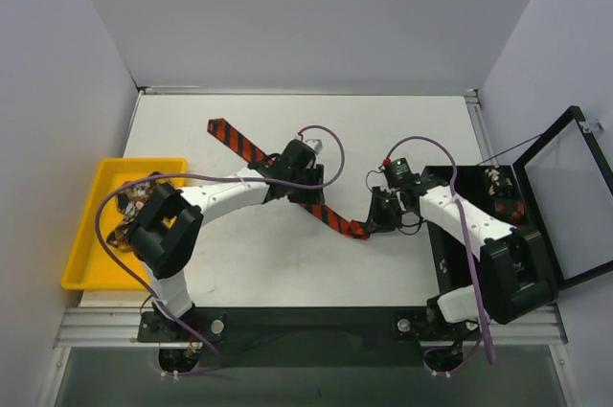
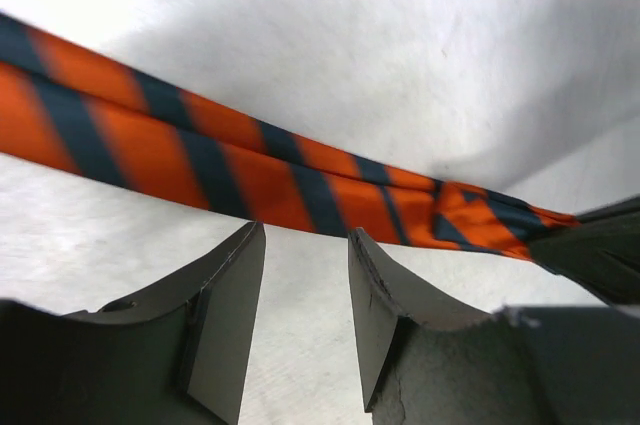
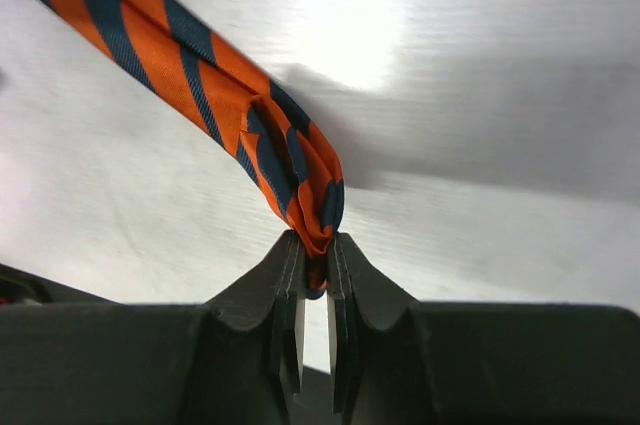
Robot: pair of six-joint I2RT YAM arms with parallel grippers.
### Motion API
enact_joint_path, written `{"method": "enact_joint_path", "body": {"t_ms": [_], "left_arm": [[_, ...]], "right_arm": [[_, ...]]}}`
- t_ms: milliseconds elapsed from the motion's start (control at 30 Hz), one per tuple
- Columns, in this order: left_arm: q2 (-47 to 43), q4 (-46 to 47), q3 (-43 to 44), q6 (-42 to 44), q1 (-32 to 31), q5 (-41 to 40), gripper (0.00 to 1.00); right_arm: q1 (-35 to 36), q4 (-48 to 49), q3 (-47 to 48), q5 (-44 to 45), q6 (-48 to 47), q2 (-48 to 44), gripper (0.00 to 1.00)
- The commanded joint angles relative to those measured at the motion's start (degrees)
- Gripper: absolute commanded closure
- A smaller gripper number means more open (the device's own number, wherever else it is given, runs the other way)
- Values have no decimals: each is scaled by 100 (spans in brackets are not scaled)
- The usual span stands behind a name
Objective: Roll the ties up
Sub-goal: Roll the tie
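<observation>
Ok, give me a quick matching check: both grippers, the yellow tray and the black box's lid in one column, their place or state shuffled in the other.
Things:
1. left gripper
2. right gripper
3. yellow tray
4. box lid

Place or state:
A. swung open at the far right
B. jaws apart, nothing between them
C. clamped on the folded end of the striped tie
D. at the far left, beside the left arm

Pairs: 1-B, 2-C, 3-D, 4-A
</observation>
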Motion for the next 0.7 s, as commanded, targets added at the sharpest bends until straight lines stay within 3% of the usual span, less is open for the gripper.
{"method": "enact_joint_path", "body": {"t_ms": [0,400,667], "left_arm": [[-296,-101,148,-43,410,71,50],[442,180,640,-87,498,-175,51],[838,390,465,-570,665,-360,55]], "right_arm": [[-301,-1833,566,55,-998,214,100],[-451,-2643,1366,468,-1580,592,100],[-538,-2363,981,741,-1370,286,100]]}}
